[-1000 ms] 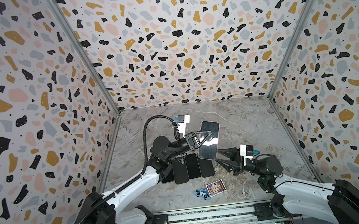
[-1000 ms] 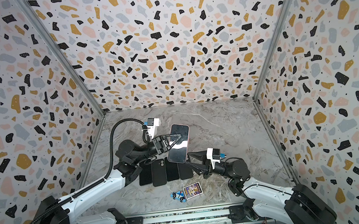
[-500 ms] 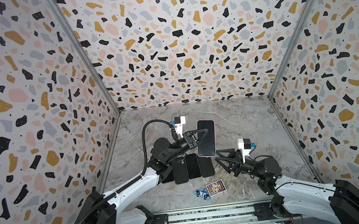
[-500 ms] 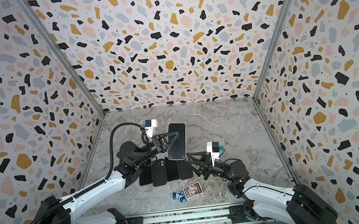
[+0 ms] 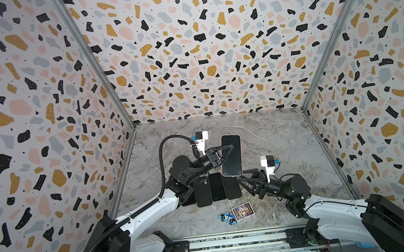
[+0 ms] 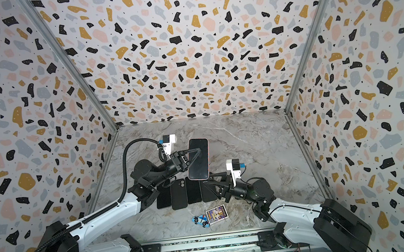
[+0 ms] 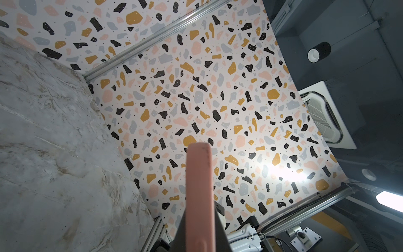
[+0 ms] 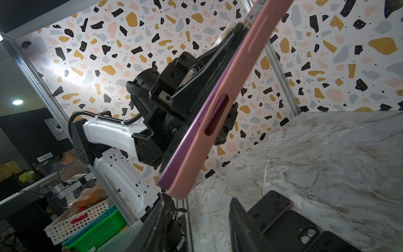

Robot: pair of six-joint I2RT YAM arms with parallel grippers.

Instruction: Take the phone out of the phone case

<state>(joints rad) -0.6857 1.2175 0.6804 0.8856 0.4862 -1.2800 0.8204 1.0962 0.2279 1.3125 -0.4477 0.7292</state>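
Note:
The phone [image 5: 231, 155] [image 6: 198, 159] has a dark screen and sits in a pink phone case [image 7: 199, 185] [image 8: 218, 109]. It is held in the air over the marble table. The phone's purple edge [image 8: 196, 122] shows along the case rim. My left gripper [image 5: 229, 152] [image 6: 195, 153] [image 7: 199, 218] is shut on the cased phone across its thickness. My right gripper [image 5: 240, 181] [image 6: 207, 184] [image 8: 198, 207] stands open just below the phone's near end. One of its fingertips [image 8: 162, 206] is close to the case's corner; I cannot tell if they touch.
Several dark phones and cases [image 5: 215, 187] [image 6: 182, 191] [image 8: 283, 218] lie in a row on the table under the held phone. A picture card [image 5: 242, 211] and a small toy car [image 5: 227, 218] lie near the front edge. Patterned walls close in three sides.
The left gripper has turned the cased phone from a tilt to nearly straight. The right gripper has shifted slightly left, under the phone's near end.

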